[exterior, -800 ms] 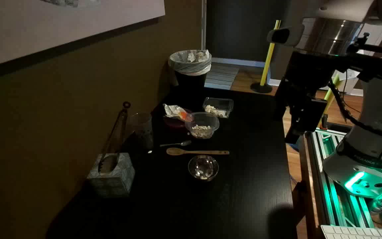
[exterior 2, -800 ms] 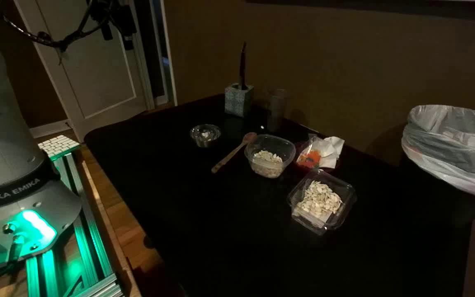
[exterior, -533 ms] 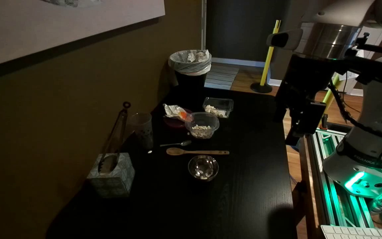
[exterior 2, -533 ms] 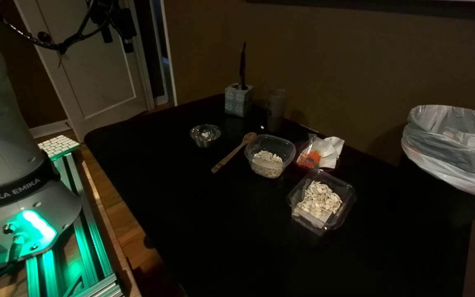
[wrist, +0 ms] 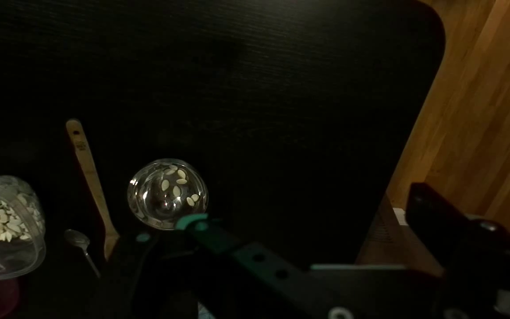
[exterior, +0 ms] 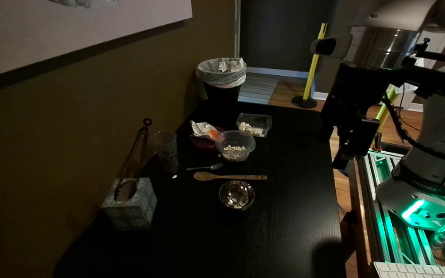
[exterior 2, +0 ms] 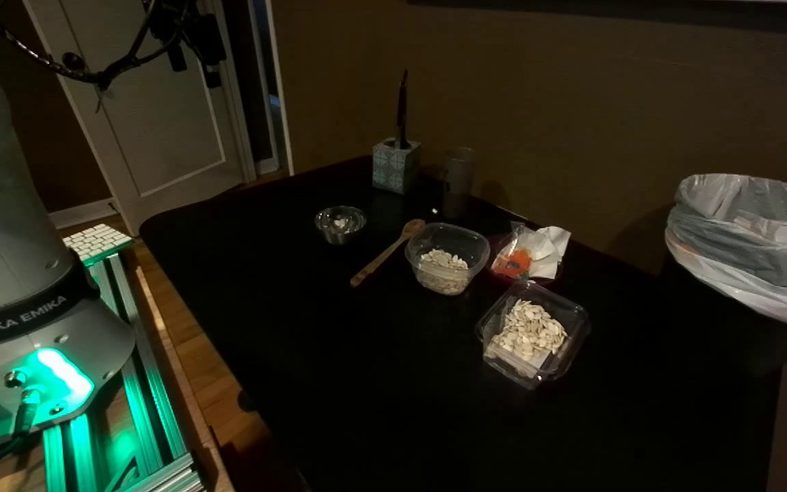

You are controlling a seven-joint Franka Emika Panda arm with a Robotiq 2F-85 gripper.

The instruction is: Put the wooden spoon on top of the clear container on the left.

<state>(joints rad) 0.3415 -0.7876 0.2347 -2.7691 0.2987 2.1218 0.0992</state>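
The wooden spoon lies flat on the black table, between the clear round tub and a shiny bowl, in both exterior views (exterior: 242,177) (exterior 2: 385,258) and the wrist view (wrist: 90,170). The clear container, a see-through tub with pale seeds in it, stands beside the spoon (exterior: 242,138) (exterior 2: 445,239); it is cut off at the left edge of the wrist view (wrist: 38,248). My gripper (exterior: 334,146) is raised near the robot-side table edge, well away from the spoon. In the wrist view its fingers (wrist: 306,208) are wide apart with nothing between them.
A shiny bowl (exterior: 224,191) with a few seeds is beside the spoon. A small metal spoon (exterior: 216,166), a squarer clear container (exterior 2: 571,321), a dark red bowl with wrappers (exterior: 203,143), a tall cup (exterior: 166,152) and a tissue box with tongs (exterior: 133,212) stand around. A bin (exterior: 222,79) stands beyond.
My gripper has come down very slightly since the earliest frames and holds still between the last two moments. The spoon, tub and bowl have not moved.
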